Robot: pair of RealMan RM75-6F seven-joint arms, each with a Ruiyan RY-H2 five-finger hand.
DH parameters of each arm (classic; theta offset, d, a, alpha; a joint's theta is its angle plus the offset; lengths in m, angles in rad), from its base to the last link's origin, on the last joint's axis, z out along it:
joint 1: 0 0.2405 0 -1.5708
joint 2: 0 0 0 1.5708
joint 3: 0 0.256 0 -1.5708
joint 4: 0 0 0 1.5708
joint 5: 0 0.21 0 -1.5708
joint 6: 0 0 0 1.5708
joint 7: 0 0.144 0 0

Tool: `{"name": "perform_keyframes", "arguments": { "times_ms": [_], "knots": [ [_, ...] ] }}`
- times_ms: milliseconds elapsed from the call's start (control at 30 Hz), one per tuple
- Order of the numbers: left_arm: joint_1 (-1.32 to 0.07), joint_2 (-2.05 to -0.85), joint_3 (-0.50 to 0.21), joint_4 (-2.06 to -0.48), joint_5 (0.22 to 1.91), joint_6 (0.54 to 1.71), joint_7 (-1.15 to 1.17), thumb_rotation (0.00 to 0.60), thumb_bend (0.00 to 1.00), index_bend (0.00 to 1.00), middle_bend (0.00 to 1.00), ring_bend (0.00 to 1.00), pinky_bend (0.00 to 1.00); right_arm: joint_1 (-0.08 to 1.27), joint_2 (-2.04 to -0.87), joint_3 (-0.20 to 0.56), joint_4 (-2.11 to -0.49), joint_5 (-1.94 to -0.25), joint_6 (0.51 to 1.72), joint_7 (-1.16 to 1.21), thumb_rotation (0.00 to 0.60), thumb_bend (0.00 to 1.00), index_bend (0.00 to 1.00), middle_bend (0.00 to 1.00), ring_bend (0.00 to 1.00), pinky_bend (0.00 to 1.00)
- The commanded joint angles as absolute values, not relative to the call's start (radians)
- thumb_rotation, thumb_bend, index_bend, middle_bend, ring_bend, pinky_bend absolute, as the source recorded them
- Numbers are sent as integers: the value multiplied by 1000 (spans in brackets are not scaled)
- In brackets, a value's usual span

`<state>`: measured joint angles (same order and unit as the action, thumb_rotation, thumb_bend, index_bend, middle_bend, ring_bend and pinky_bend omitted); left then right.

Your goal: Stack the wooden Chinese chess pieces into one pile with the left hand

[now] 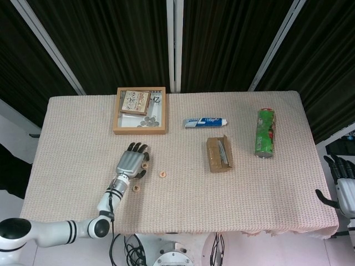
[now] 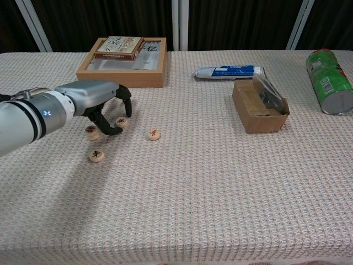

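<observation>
Grey metal and black fingertips: the left robot hand (image 2: 99, 105) arches low over the beige woven tabletop (image 2: 209, 187), fingers curled down around a small round wooden chess piece (image 2: 121, 122); whether they actually grip it cannot be told from either view. Just to its left lies a stack of two round wooden chess pieces (image 2: 92, 132), partly under the palm in the head view. A fourth wooden chess piece (image 2: 96, 155) sits nearer the robot, apart from the hand, and a fifth wooden chess piece with a red mark (image 2: 154, 134) lies to the right, near but clear of the fingers. Apart from the stack of two, all lie flat and separate.

Behind the hand stands a shallow square wooden tray (image 2: 149, 79) holding a flat printed card box (image 2: 119, 47). Further right are a blue-and-white tube (image 2: 229, 71) lying on its side, an open brown cardboard box (image 2: 253, 110) just in front of it, and a green cylindrical can (image 2: 329, 81) lying down near the far edge.

The right robot hand (image 1: 344, 185) hangs off the tabletop's right side, fingers spread upright and holding nothing.
</observation>
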<state>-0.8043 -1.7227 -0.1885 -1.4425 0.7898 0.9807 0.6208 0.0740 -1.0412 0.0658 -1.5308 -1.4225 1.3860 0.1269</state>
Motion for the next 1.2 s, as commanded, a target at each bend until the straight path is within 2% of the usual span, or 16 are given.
{"name": "perform_keyframes", "arguments": {
  "times_ms": [33,867,1033,1200],
  "knots": [
    [-806,-1728,-185,-1433,792,981,615,600,307,405,87,0,0,74,-1041,65,-1529,-1424,1385,129,600,212,0,0,0,0],
    [-804,-1730,-175,-1419,799,1012,605,600,306,485,104,0,0,74,-1040,62,-1523,-1423,1376,137,600,225,0,0,0,0],
    [-791,-1695,-171,-1477,823,1042,604,600,306,486,115,0,0,75,-1039,62,-1526,-1425,1376,135,600,224,0,0,0,0],
    [-768,-1616,-174,-1613,839,1086,607,600,305,482,123,0,0,80,-1044,61,-1528,-1427,1370,129,600,224,0,0,0,0]
  ]
}}
